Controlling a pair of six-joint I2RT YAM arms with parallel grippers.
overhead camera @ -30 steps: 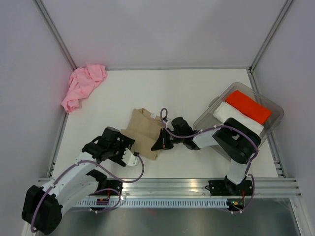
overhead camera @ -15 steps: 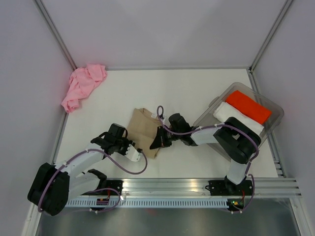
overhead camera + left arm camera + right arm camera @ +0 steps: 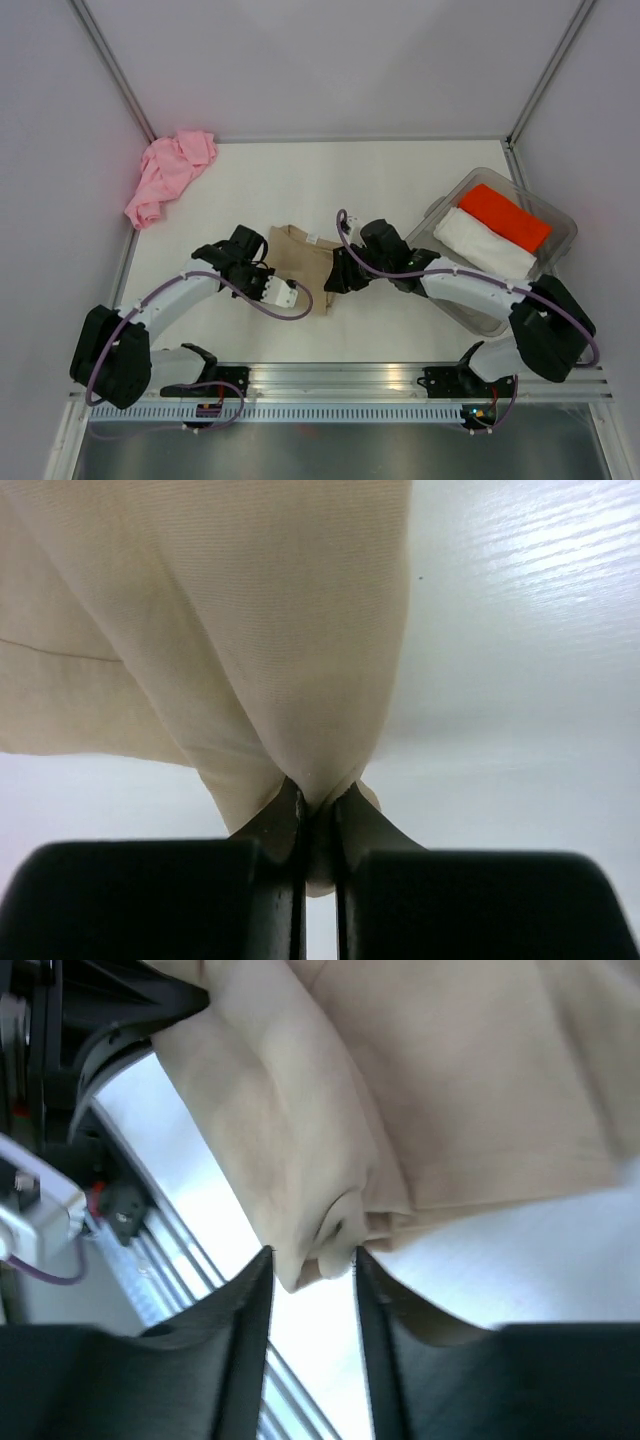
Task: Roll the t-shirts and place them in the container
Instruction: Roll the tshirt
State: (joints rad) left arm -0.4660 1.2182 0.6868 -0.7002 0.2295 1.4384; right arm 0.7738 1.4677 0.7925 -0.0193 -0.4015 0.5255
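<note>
– Fingers on the left gripper: what have they got?

– Clamped tight on a pinch of the tan t-shirt; cloth fans out from between the two pads.

– And the right gripper?

– Its fingers stand apart. A bunched fold of the same shirt sits between the tips, with bare table showing through the gap below it.

– Where does that shirt lie?

– Folded flat in the middle of the table, between the two grippers: the left one at its near-left edge, the right one at its right edge. Its long axis runs from the far side toward the arm bases, leaning a little rightward at the near end.

– How many shirts altogether?

– Two. One tan, and one pink t-shirt crumpled in the far-left corner, well apart from both arms.

– Anything else?

– One clear bin at the right, holding two folded pieces side by side: an orange-red cloth and a white cloth.
</note>
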